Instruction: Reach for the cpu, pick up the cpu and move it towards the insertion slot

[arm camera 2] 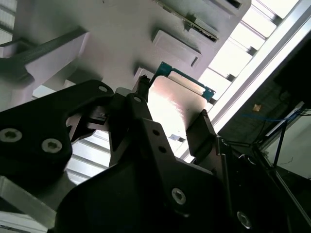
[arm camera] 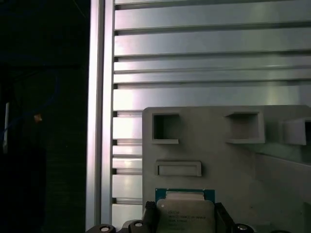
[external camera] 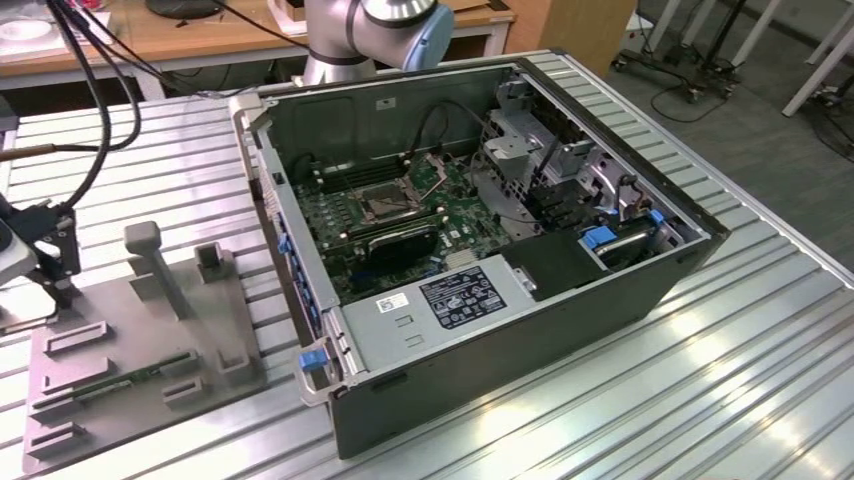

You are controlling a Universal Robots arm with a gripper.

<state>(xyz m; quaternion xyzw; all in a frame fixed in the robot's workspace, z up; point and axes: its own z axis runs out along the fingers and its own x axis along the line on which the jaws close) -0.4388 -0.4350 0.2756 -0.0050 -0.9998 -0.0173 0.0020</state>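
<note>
Silvery cpu point(arm camera: 184, 217), tiny unreadable print on top, clamped in claw point(arm camera: 185, 209).

Exterior view high, distant; both wrist views close, seemingly sharing cpu point(arm camera: 184, 214) point(arm camera 2: 175, 103).

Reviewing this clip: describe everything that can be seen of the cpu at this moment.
The cpu is a flat square chip with a pale silvery metal top bearing faint print and a thin green rim. It sits between the claw's dark fingers, which press on two opposite edges, its top facing the first wrist camera. It is over the grey tray; whether it rests on it cannot be told.
</note>
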